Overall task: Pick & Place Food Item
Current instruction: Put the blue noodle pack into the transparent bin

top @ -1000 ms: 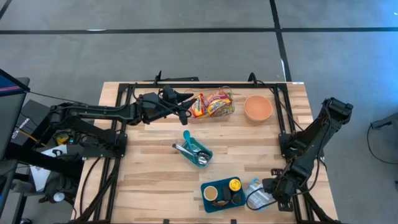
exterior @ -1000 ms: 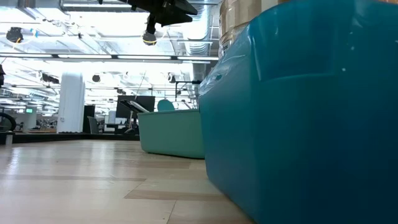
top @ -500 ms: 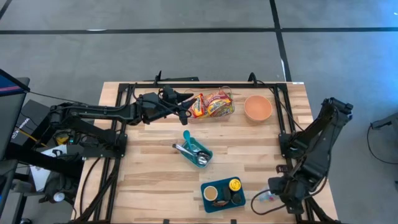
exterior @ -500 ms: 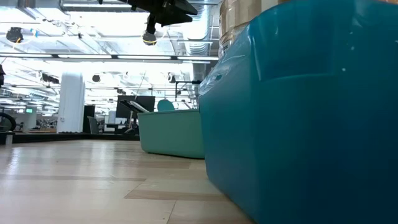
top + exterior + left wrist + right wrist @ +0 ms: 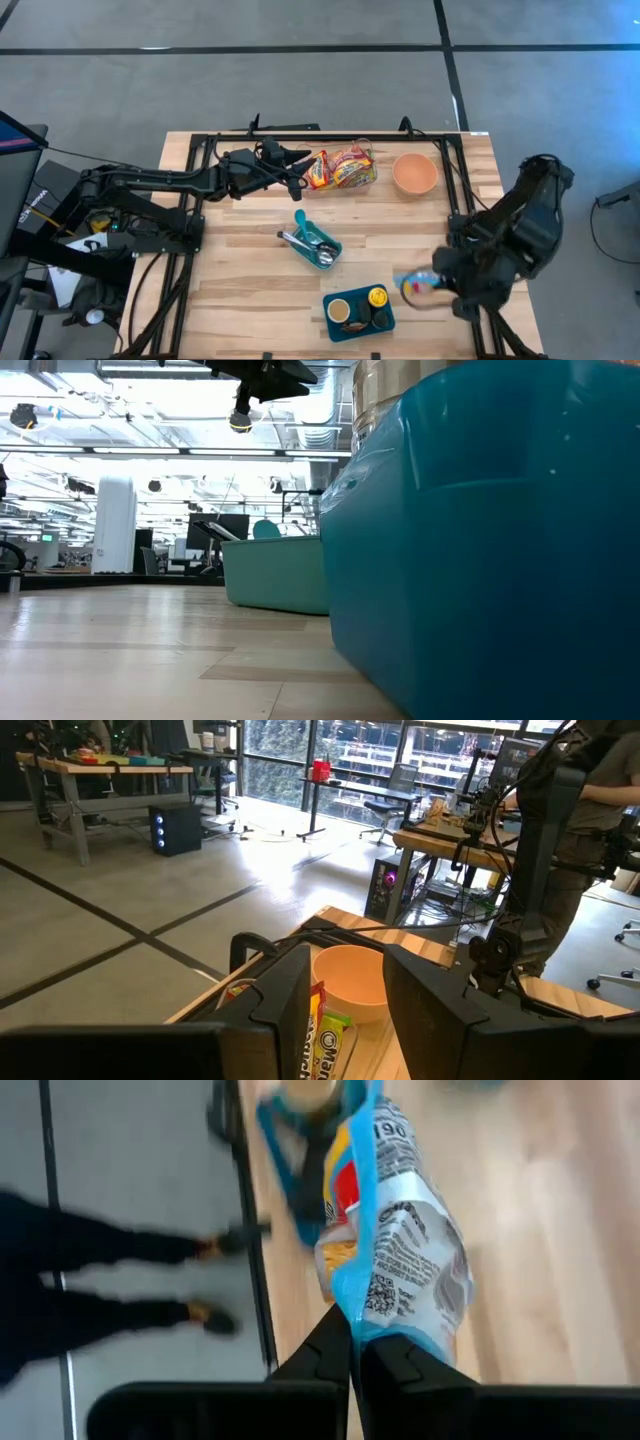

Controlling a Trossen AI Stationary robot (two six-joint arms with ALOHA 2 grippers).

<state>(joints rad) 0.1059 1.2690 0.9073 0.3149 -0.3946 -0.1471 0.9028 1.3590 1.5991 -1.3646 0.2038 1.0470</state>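
The blue snack bag (image 5: 400,1250), mid-frame in the right wrist view, shows "190" near its top and a QR code lower down; nothing else reads.

Wooden table (image 5: 240,280), two teal trays (image 5: 318,244), orange bowl (image 5: 414,173), clear snack container (image 5: 343,168)

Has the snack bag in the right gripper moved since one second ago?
Yes. The snack bag went up from the table edge, now well above the blue tray's top.

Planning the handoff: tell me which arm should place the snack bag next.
Right. Its gripper is already shut on the snack bag, lifted beside the teal tray. The left gripper waits at the far edge by the noodle packets, holding nothing.
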